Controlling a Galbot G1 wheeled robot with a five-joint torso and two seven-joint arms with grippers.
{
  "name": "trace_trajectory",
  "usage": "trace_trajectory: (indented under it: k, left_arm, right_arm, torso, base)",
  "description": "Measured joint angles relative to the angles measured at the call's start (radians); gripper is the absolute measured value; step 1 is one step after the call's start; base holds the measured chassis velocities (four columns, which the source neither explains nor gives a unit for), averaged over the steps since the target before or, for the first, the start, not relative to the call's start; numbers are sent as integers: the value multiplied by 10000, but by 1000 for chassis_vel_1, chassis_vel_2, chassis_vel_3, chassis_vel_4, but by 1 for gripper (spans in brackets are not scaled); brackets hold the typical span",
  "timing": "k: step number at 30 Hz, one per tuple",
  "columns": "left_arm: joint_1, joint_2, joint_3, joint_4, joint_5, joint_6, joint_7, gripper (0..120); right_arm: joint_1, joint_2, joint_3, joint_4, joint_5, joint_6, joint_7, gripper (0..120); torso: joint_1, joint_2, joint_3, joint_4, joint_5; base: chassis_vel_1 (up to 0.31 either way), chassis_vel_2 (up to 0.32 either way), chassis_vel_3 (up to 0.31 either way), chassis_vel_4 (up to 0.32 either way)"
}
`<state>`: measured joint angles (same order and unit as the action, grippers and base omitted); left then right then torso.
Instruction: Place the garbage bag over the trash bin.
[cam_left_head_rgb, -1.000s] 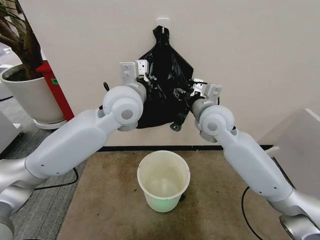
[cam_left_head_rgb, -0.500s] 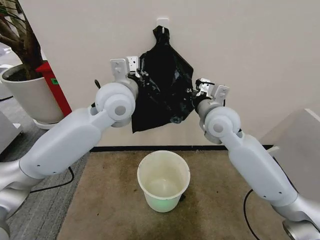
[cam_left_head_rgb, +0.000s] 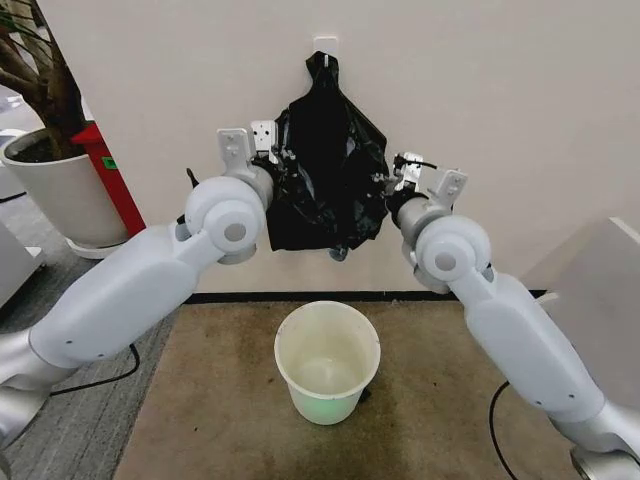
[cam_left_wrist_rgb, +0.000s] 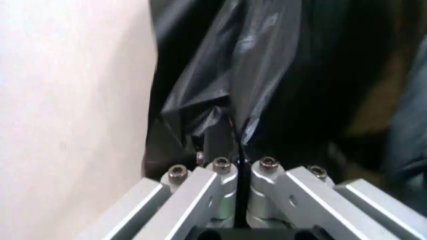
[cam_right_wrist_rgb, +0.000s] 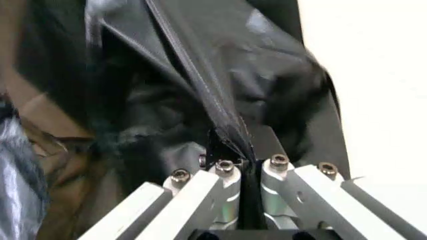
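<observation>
Against a pale wall (cam_left_head_rgb: 500, 80), the garbage bag (cam_left_head_rgb: 325, 170) hangs from a small white hook (cam_left_head_rgb: 325, 43) by its knotted top, glossy, black and crinkled. Both arms are raised to it from below. At the bag's left edge the left claw (cam_left_head_rgb: 272, 150) is clenched on a fold of plastic, and the left wrist view shows film pinched between its closed fingers (cam_left_wrist_rgb: 223, 145). At the bag's right edge the right claw (cam_left_head_rgb: 392, 180) grips another fold the same way. Below, well apart from the bag, the trash bin (cam_left_head_rgb: 327, 362) stands upright on a brown mat (cam_left_head_rgb: 200, 400).
</observation>
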<state>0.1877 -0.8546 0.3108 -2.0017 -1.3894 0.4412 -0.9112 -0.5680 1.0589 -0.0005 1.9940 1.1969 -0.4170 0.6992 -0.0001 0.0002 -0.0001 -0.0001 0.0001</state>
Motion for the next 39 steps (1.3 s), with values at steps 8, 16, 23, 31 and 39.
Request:
trace_trajectory:
  k: [8,16,23,31,39]
  left_arm:
    - [2141,1161,-450,-1523,8,-21,246,0]
    - [2069,2052,-1550,-2470,-84,-745,2284,0]
    - [2374,3116,-2430,-3591,-548,-984,3287,0]
    - [4086,3951,-3448,-4777,-1184,-1070,3444,0]
    - [6005,4350,-3919,-5050,-855,-1076,3258,0]
  right_arm:
    - [-2043,-380,573,1237,89,187,-11,0]
    - [-1637,-1429,1088,2897,1877,255,242,0]
    - [-1599,-2676,1638,4256,3166,443,460,0]
    - [-1876,-3705,2339,5063,4952,415,1013,0]
    - [-2069,-3919,2365,5132,6645,403,2205,0]
  torso:
    - [0,-1,0,1,-1]
    - [0,0,-1,0,0]
    - [0,0,-1,-2,0]
    - [-1,0,0,-1,1]
    - [-1,0,1,1,-1]
  base:
    - [0,0,0,0]
    - [0,0,0,0]
    - [0,0,0,0]
    - [0,0,0,0]
    - [0,0,0,0]
